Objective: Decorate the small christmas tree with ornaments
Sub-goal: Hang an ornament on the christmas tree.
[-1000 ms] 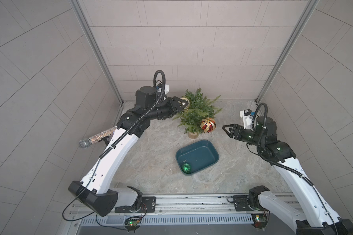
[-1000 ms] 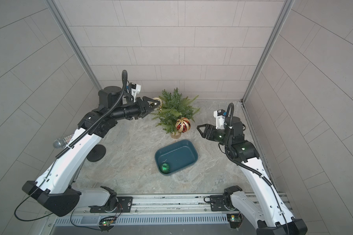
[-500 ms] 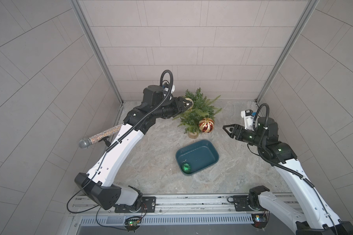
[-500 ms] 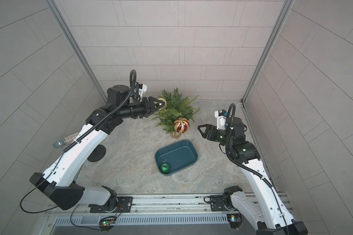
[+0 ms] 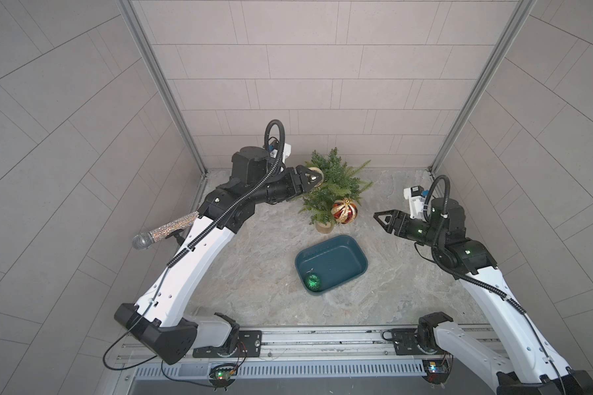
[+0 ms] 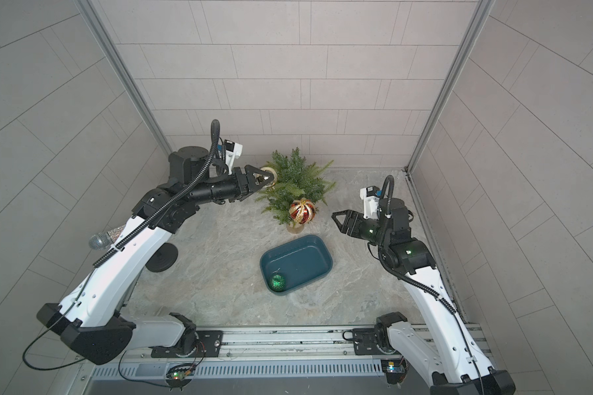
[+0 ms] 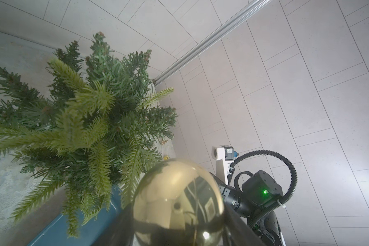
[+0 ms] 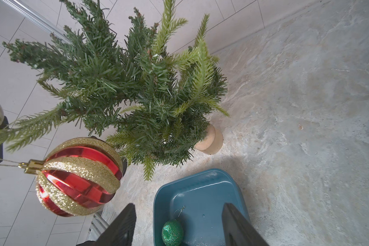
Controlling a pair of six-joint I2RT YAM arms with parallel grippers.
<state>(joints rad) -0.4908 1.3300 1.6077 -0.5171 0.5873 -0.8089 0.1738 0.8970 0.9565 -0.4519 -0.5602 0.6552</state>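
At the edge of the small christmas tree (image 5: 336, 181), the gold ball (image 7: 178, 204) is being offered by the left gripper (image 5: 317, 176), clamped or not unclear, possibly being dropped unhooked.

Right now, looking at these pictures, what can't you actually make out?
- Whether the left hand grips the gold ball or only surrounds it: the ball fills the left wrist view's foreground and hides the contact.
- Whether the gold ball's loop is on the tree: too small in both top views.
- Which branch carries the red-and-gold ball: its string runs off the right wrist view's edge.
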